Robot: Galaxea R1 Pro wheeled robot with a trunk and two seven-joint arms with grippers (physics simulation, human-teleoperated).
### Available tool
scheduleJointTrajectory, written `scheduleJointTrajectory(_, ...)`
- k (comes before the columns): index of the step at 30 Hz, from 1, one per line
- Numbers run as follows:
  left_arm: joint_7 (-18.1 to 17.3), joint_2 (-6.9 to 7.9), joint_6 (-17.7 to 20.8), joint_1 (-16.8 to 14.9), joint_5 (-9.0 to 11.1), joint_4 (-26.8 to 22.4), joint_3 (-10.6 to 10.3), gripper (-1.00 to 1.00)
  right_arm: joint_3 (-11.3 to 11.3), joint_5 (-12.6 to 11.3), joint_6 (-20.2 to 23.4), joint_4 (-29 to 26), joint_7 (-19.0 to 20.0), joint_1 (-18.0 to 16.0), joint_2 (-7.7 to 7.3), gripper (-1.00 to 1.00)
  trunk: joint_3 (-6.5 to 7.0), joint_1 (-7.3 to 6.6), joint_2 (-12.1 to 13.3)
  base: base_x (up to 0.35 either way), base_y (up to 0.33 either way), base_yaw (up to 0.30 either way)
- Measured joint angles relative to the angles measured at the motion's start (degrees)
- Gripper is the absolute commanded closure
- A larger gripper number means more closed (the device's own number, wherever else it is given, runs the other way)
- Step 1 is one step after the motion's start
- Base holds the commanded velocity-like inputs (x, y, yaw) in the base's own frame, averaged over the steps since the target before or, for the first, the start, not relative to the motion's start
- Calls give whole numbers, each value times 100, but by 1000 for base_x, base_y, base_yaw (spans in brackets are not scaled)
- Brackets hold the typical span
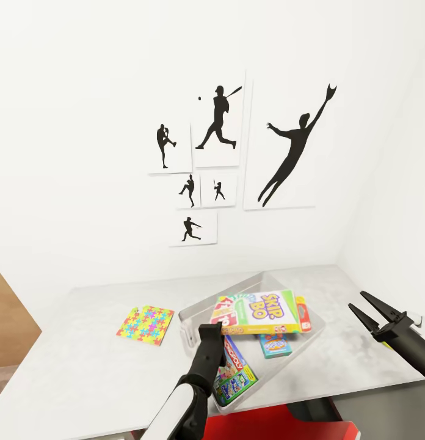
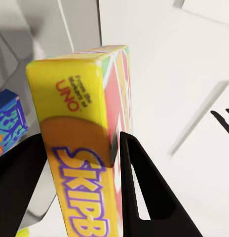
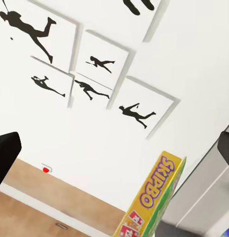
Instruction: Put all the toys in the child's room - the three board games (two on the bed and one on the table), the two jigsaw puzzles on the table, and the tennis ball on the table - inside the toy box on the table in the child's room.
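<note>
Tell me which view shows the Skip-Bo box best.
The head view: the whole Skip-Bo box shows, printed face up, held by the left gripper over the toy box. The left wrist view shows one yellow edge between the fingers; the right wrist view shows its side.

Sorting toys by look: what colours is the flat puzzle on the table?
Yellow, blue, green and pink jigsaw puzzle; head view.

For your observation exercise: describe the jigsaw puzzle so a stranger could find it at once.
Start at the grey table under the silhouette prints. Left of the toy box lies the jigsaw puzzle, flat on the tabletop. Unlike the printed game boxes, it is a thin square of interlocking multicoloured pieces.
</note>
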Motion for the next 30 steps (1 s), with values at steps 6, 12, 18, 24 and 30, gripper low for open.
scheduleJointTrajectory(6,-6,0,-111,79,11,-20,-31,100,4,0,0,-4,0,0,1,-100,0,0,0,0,0,0)
scheduleJointTrajectory(12,-1,0,-155,111,43,-20,-33,100,6,0,0,-8,0,0,2,-100,0,0,0,0,0,0)
scheduleJointTrajectory(18,-2,0,-181,116,22,-17,-29,100,6,1,0,-7,0,0,2,-100,0,0,0,0,0,0)
scheduleJointTrajectory(24,-3,0,-360,117,-9,-21,-23,100,7,7,0,-3,-3,0,2,-100,0,0,0,0,0,0)
scheduleJointTrajectory(30,-13,0,-1200,118,27,-35,-285,100,7,8,0,0,-8,0,2,-100,0,0,0,0,0,0)
